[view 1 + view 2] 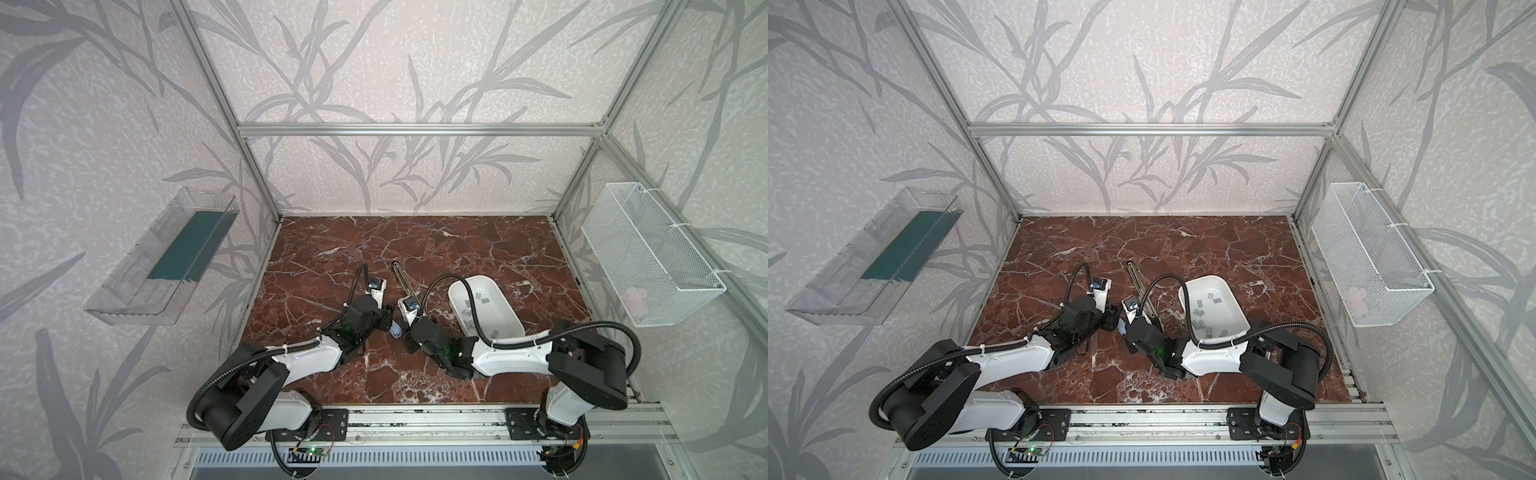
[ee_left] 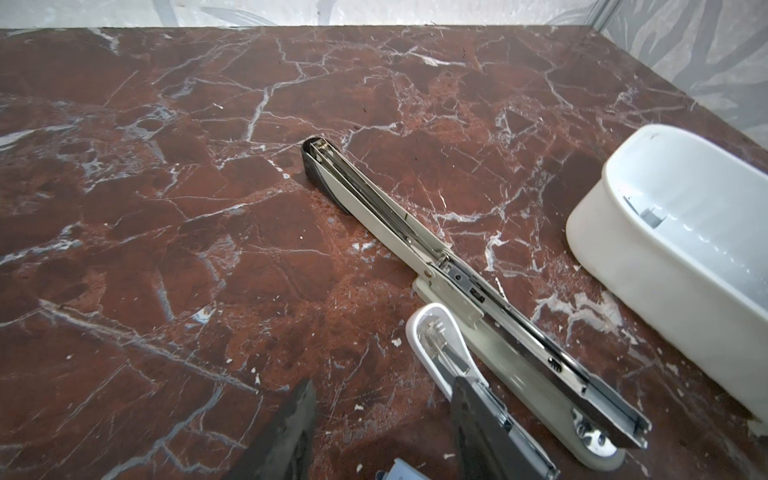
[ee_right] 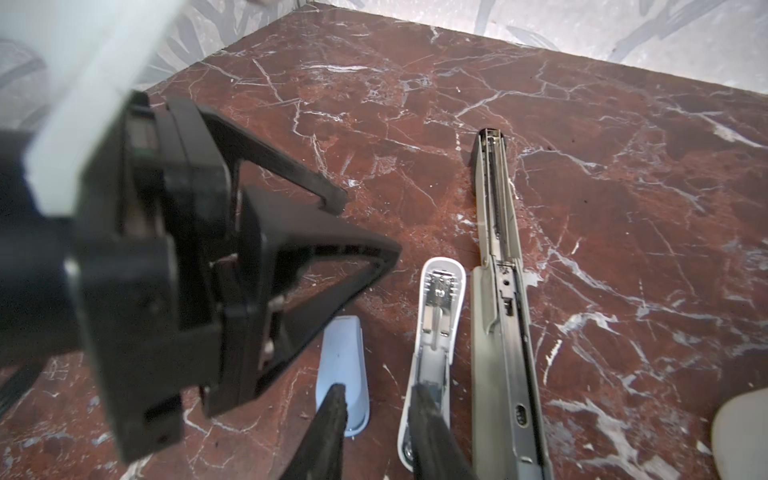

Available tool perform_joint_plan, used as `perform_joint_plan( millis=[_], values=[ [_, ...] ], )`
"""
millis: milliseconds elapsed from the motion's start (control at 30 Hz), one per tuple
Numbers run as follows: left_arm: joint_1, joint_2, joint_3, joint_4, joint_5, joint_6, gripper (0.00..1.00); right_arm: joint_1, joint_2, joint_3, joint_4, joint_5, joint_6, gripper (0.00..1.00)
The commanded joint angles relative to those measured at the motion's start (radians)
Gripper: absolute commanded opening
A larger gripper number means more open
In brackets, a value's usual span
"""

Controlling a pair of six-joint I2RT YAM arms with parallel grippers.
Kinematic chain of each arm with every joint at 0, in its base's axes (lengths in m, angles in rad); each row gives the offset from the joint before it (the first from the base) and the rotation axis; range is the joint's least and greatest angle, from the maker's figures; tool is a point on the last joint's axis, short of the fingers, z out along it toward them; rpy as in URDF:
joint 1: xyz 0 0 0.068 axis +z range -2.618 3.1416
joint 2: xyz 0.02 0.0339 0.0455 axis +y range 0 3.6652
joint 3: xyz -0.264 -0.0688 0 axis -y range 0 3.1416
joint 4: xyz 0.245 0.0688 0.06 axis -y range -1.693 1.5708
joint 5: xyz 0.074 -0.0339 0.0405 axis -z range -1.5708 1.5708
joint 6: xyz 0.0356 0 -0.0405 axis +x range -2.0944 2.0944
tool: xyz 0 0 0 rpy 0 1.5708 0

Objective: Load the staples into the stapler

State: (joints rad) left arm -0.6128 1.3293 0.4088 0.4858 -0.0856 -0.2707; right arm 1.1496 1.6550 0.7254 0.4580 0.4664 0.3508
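A long grey stapler (image 2: 457, 282) lies opened flat on the marble table, and both top views show it (image 1: 401, 276). Beside it lies a small white stapler (image 3: 436, 316), also open, and a small pale blue stapler (image 3: 343, 357). The staples (image 1: 473, 307) are grey strips lying in the white tub (image 1: 494, 316). My left gripper (image 2: 386, 415) is open over bare marble, one finger (image 2: 478, 415) above the white stapler. My right gripper (image 3: 376, 399) is open, with one finger over the blue stapler and one over the white stapler. Neither holds anything.
A clear plastic bin (image 1: 166, 262) hangs on the left wall. On the right wall hangs a white wire basket (image 1: 648, 257). Aluminium frame posts stand at the table's corners. The two grippers are close together near the table's middle.
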Motion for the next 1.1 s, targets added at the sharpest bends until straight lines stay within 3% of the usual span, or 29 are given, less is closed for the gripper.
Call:
perform_joint_plan(
  millis=[0,167,400,1067],
  values=[
    [0.006,-0.024,0.045,-0.087,-0.038,-0.057,0.59,-0.004,0.000,-0.031,-0.023,0.029,0.028,0.29],
    [0.012,-0.027,0.089,-0.156,-0.091,-0.117,0.81,-0.009,0.037,-0.040,-0.015,0.011,0.046,0.34],
    [0.020,-0.049,0.079,-0.152,-0.078,-0.136,0.97,-0.051,0.101,-0.042,0.020,-0.041,0.063,0.35],
    [0.035,-0.042,0.053,-0.111,-0.039,-0.126,1.00,-0.063,0.193,-0.008,0.051,-0.046,0.043,0.23]
  ],
)
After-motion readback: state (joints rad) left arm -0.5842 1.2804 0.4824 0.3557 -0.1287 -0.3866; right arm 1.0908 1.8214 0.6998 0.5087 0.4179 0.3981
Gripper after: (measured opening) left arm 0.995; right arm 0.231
